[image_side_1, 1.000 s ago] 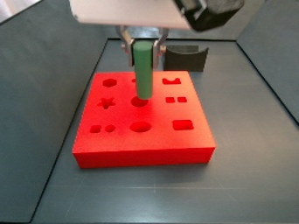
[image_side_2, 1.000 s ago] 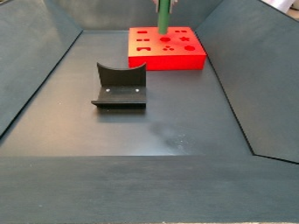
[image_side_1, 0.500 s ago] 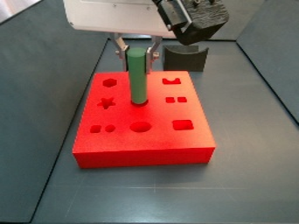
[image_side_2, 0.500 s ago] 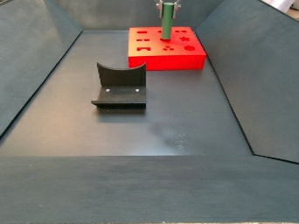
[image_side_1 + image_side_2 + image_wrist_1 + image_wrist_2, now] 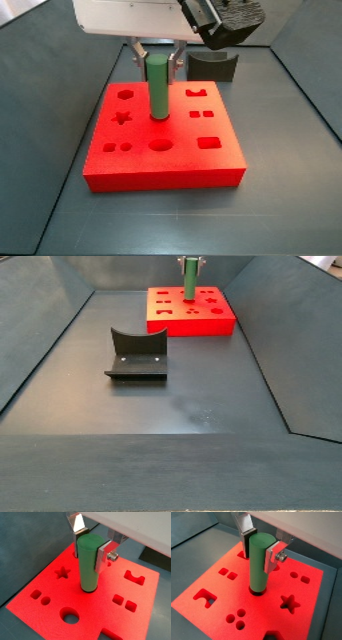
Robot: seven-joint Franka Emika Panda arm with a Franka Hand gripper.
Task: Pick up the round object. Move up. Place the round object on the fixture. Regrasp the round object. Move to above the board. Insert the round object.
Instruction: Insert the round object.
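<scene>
The round object (image 5: pixel 89 567) is a green cylinder standing upright with its lower end just over a round hole of the red board (image 5: pixel 100 607). My gripper (image 5: pixel 91 549) is shut on its upper part, with one silver finger on each side. The other wrist view shows the same grip: gripper (image 5: pixel 260 549), round object (image 5: pixel 260 569), board (image 5: pixel 218 592). In both side views the round object (image 5: pixel 158 88) (image 5: pixel 190 281) is over the middle of the board (image 5: pixel 160 170) (image 5: pixel 214 324) under the gripper (image 5: pixel 158 58). The dark fixture (image 5: pixel 211 66) (image 5: pixel 136 354) stands apart with nothing on it.
The board has other cut-outs around the peg: a star (image 5: pixel 62 573), round holes (image 5: pixel 69 616) and squares (image 5: pixel 123 602). Everything sits on a dark floor (image 5: pixel 174 406) bounded by sloping dark walls (image 5: pixel 40 346).
The gripper and the round object went down together over the first half second, bringing the peg's end close over the hole. Since then nothing has visibly moved.
</scene>
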